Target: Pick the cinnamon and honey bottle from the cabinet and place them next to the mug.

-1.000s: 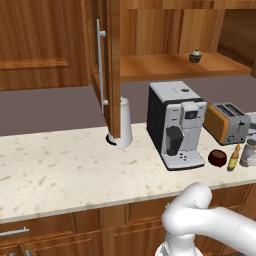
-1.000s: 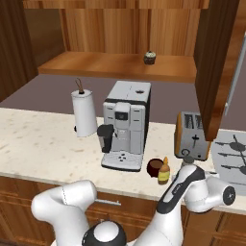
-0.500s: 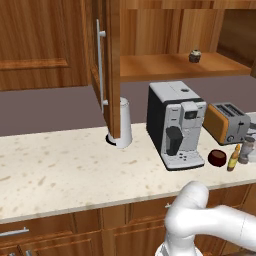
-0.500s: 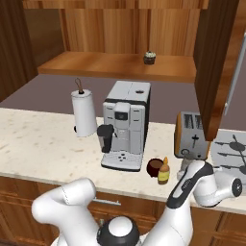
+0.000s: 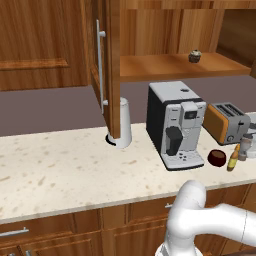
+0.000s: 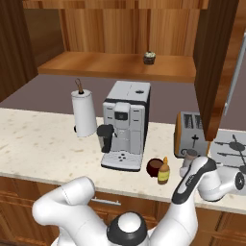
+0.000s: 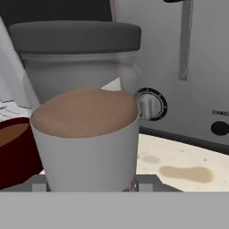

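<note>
Counter items as I see them from the right base camera:
- Coffee machine (image 6: pixel 126 126), mid-counter.
- Mug (image 6: pixel 154 167), at its 4 o'clock.
- Honey bottle (image 6: pixel 164 171), touching the mug's 3 o'clock side.
- Cinnamon (image 6: pixel 189 162), at 3 o'clock of the bottle, against my wrist; toaster (image 6: pixel 192 134) at its 12.
- Paper-towel roll (image 6: pixel 84 114), 9 o'clock of the machine.
- Cabinet (image 6: pixel 115 65) shelf: one small dark lidded item (image 6: pixel 149 58).

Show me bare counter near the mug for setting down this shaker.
Free: the counter left of the grey coffee machine. Crowded: the dark red-brown mug, amber honey bottle and orange toaster cluster.
</note>
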Tool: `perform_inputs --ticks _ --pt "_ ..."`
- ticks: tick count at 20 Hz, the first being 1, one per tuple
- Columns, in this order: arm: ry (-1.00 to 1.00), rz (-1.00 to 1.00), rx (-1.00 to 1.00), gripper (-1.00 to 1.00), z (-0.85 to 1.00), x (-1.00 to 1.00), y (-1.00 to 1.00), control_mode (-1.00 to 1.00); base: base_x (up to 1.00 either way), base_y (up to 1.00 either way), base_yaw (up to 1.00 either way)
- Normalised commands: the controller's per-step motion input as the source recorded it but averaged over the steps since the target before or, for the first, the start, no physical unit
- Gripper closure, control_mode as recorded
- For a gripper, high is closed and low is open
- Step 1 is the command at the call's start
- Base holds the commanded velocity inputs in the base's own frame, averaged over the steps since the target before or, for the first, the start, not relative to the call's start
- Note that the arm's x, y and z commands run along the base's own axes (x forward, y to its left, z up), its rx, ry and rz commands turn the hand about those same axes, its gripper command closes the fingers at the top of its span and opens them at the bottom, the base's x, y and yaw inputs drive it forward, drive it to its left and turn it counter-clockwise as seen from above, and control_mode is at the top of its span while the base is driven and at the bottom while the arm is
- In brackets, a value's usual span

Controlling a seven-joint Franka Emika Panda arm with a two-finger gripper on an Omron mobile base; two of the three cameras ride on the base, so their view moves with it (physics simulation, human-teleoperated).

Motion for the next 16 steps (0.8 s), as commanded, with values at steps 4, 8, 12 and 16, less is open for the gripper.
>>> perform_inputs --ticks 4,8,12,16 --pt "0.01 0.0 0.0 1.0 -0.48 0.13 0.02 -1.0 0.0 0.0 0.0" --pt "0.04 0.0 0.0 1.0 -0.54 0.09 0.01 -1.0 0.0 0.0 0.0" --pt "0.02 0.0 0.0 1.0 -0.64 0.02 0.02 -1.0 0.0 0.0 0.0" --pt "-0.01 0.0 -0.01 1.0 -0.57 -0.01 0.0 -1.0 0.0 0.0 0.0"
